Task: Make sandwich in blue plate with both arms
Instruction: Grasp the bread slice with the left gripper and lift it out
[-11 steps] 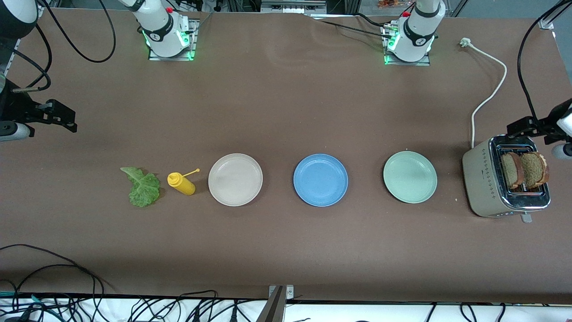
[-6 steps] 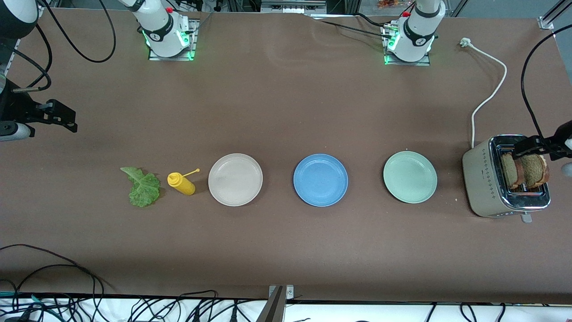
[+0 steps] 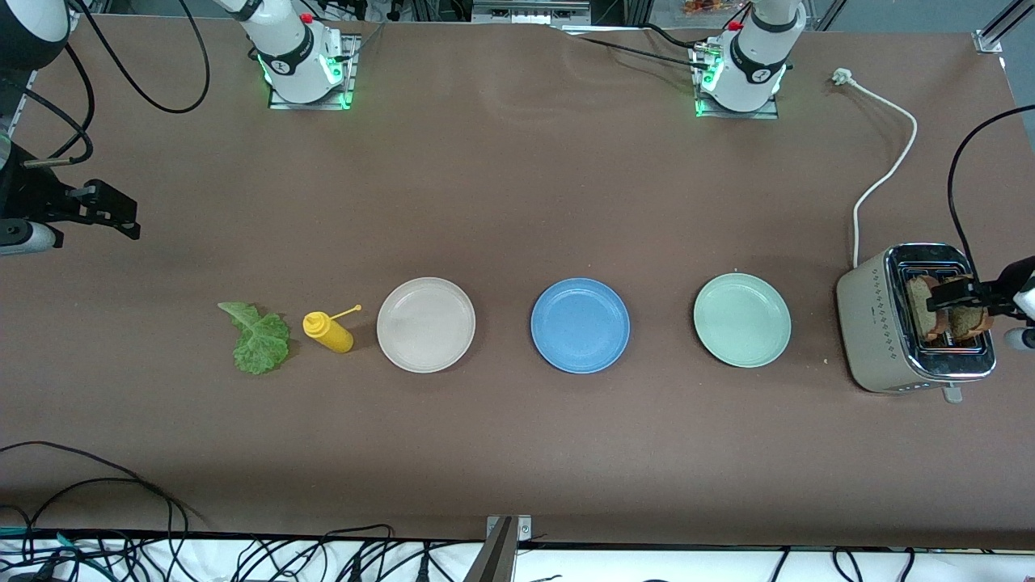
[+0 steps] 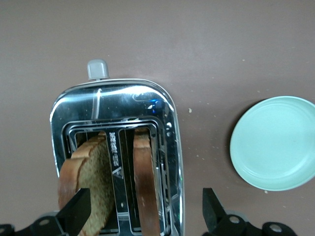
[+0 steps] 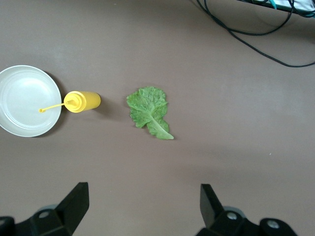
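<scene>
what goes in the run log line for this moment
left gripper: open over toaster bread slices | right gripper: open, waiting above lettuce leaf | blue plate: empty

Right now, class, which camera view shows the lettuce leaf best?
The right wrist view: the lettuce leaf lies unobstructed on the table beside the yellow squeeze bottle, its midrib and ruffled edge plain. The front view shows the same leaf smaller, at the right arm's end of the table. The left wrist view does not show it.
</scene>
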Controlling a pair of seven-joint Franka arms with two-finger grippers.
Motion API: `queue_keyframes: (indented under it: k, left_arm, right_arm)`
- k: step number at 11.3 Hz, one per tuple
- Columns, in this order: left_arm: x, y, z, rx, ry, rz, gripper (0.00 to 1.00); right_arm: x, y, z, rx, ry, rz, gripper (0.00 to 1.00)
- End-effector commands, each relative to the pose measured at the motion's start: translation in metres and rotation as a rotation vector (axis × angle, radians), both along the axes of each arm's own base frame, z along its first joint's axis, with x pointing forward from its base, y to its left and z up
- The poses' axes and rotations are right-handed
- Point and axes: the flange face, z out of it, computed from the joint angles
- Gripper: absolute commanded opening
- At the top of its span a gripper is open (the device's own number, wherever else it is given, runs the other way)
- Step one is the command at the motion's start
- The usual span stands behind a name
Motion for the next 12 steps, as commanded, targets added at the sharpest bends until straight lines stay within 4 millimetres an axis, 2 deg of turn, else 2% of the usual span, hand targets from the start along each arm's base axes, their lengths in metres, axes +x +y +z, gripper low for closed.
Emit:
queue_keyframes:
  k: [1,2,3,4,8,10,12]
  left_arm:
    - [0.008,0.005,-0.026,0.040,0.027,-0.037,1.00]
    - [0.005,0.004,-0.034,0.035,0.048,-0.035,0.99]
    - [0.003,0.002,-0.041,0.032,0.061,-0.024,0.92]
    - [0.001,0.003,-0.044,0.030,0.068,-0.022,0.81]
    - [-0.005,0.013,-0.045,0.018,0.096,-0.014,0.17]
    - [-0.008,0.018,-0.044,0.008,0.102,-0.003,0.08]
    - [-0.008,0.018,-0.041,0.008,0.101,-0.003,0.07]
  right_arm:
    - [0.000,0.001,0.001,-0.016,0.002,-0.002,1.00]
    - [0.000,0.001,0.000,-0.016,0.004,-0.002,1.00]
    - [0.001,0.002,0.000,-0.016,0.004,-0.001,1.00]
    - [0.001,0.002,-0.001,-0.016,0.004,0.000,1.00]
    - [0.001,0.001,0.000,-0.016,0.002,-0.002,1.00]
    - [0.001,0.001,0.000,-0.016,0.002,-0.002,1.00]
    - [0.001,0.002,0.000,-0.016,0.002,0.000,1.00]
